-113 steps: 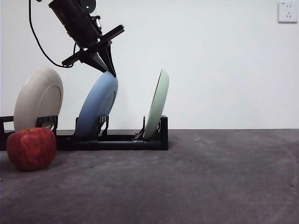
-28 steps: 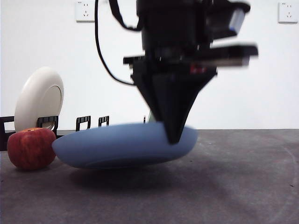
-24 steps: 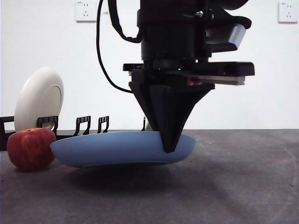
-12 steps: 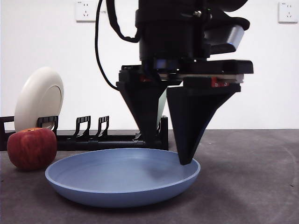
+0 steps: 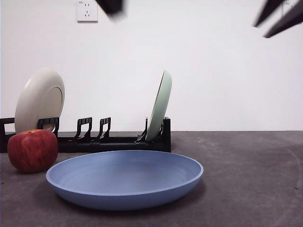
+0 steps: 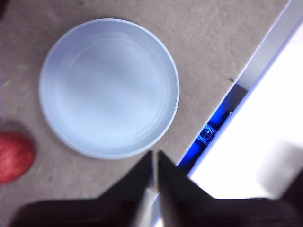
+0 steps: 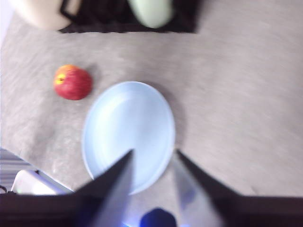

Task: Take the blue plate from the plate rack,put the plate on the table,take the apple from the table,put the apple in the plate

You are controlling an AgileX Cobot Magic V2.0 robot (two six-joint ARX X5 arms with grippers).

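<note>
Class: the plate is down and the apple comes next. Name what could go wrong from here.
1. The apple sits close to the blue plate and just in front of the plate rack, so a hand reaching for it may bump either.
2. The apple is round; dropped into the shallow plate, it might roll out.

Cut by the left wrist frame's edge beside the closed jaws: the apple. Blurred throughout, the right wrist view. Reduced to 3 dark blurred tips at the front view's top edge: both arms.
</note>
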